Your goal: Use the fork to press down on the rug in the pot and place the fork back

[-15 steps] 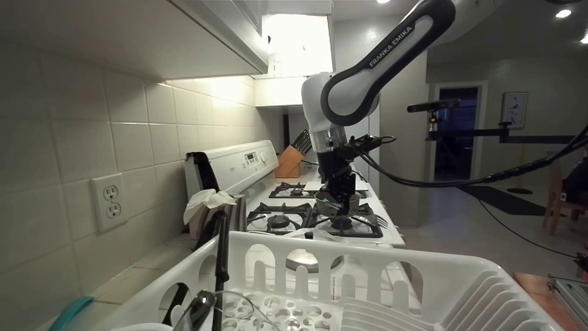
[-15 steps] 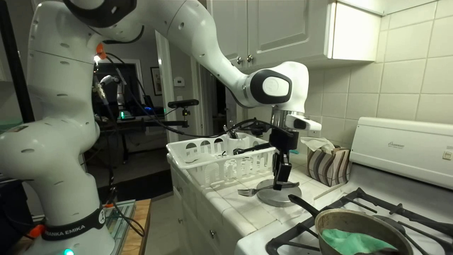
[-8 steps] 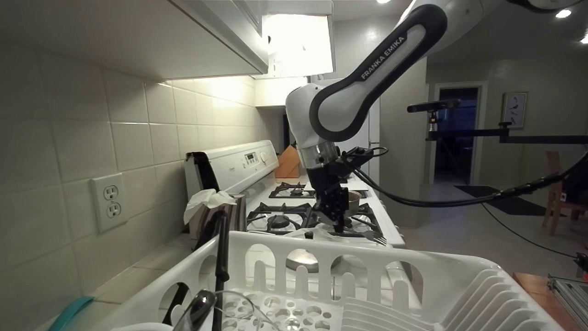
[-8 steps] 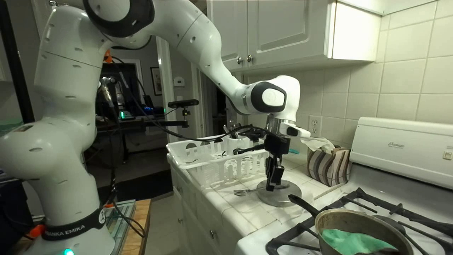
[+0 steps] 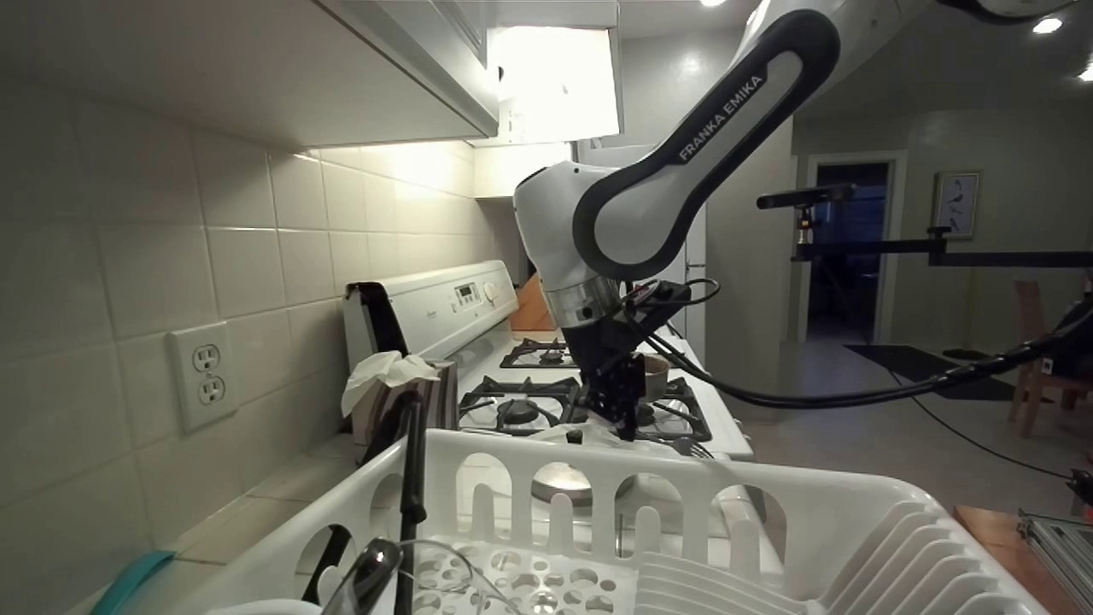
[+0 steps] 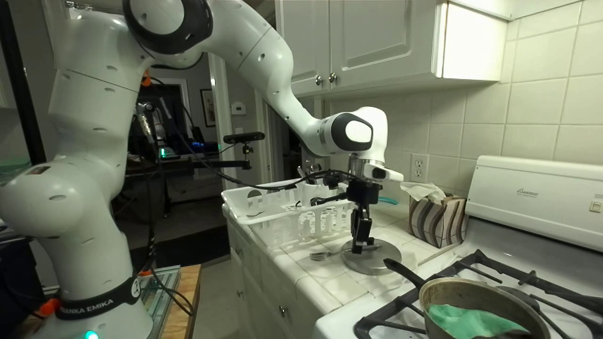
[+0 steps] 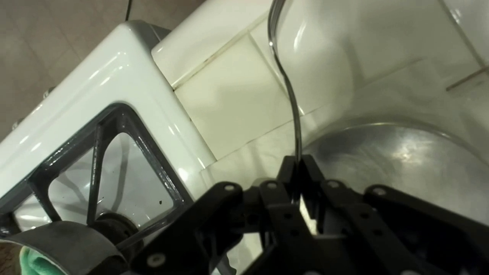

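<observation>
My gripper (image 6: 362, 248) is shut on the fork (image 7: 293, 100), gripping it by the handle. In an exterior view the fork lies roughly level, low over a round metal disc on the counter, its tines (image 6: 320, 256) reaching past the disc's edge. Whether it touches the disc I cannot tell. On the front burner stands the pot (image 6: 494, 293), its dark handle raised toward the counter. A green cloth, the rug (image 6: 471, 322), is bunched inside it. The wrist view catches only part of the pot (image 7: 68, 244) and a bit of green at the lower left.
The metal disc (image 6: 374, 260) sits on the tiled counter between stove and white dish rack (image 6: 292, 221). A striped tissue box (image 6: 438, 221) stands by the wall. Black burner grates (image 5: 517, 410) rise from the stove top. A knife block (image 5: 531, 307) is farther back.
My gripper has carried the fork away from the stove toward the dish rack and lower over the disc, moving less in the latter half second. Pot and rug stay put.
</observation>
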Robot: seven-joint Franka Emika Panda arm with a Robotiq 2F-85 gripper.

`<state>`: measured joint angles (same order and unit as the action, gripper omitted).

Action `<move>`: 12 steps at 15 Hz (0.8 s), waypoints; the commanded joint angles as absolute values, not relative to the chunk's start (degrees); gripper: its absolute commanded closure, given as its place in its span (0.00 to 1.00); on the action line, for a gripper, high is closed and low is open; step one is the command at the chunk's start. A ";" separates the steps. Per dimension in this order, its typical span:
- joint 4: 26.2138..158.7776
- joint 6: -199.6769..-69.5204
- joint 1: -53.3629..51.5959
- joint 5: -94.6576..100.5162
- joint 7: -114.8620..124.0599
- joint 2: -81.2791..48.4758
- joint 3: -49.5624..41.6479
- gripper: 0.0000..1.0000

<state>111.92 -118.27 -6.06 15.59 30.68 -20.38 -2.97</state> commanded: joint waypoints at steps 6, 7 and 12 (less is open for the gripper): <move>110.94 -114.47 -8.52 21.80 37.37 -20.98 -4.06 0.98; 110.89 -115.30 -8.31 21.73 36.97 -21.26 -3.89 0.98; 111.47 -120.02 -7.84 21.25 35.61 -22.21 -3.68 0.98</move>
<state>111.92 -117.82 -7.74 20.38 35.89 -20.98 -3.63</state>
